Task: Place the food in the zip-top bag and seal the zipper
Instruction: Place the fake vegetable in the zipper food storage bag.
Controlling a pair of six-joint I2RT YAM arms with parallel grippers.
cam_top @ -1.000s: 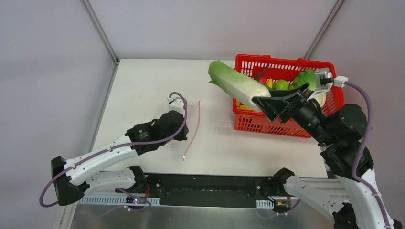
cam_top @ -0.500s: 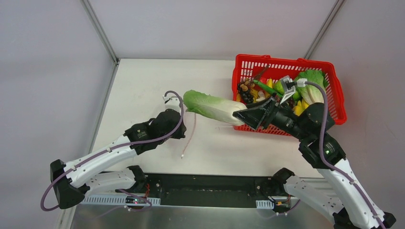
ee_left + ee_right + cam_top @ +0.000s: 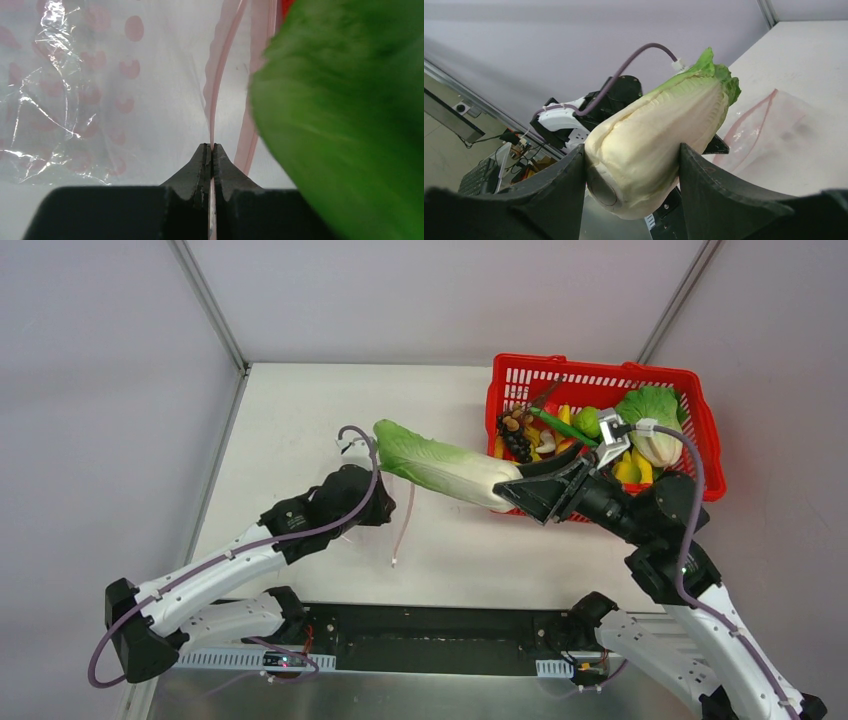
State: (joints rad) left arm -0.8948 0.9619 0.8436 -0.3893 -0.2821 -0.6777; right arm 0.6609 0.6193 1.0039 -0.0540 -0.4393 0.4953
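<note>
The worktop (image 3: 300, 410) carries a red mesh basket (image 3: 600, 368) at its far right corner, with other toy food inside. The zip-top bag (image 3: 90, 100), thin, limp and crinkly, lies left of the worktop's middle. It is probably best held by its rim, where the left gripper (image 3: 211, 152) is pressed together on the zipper (image 3: 216, 95). The toy Chinese cabbage (image 3: 440, 465), probably light, stiff and smooth, hangs over the middle, its leafy tip near the bag's mouth. The right gripper (image 3: 631, 150) pinches it across its pale stem end. No brand or writing is legible
</note>
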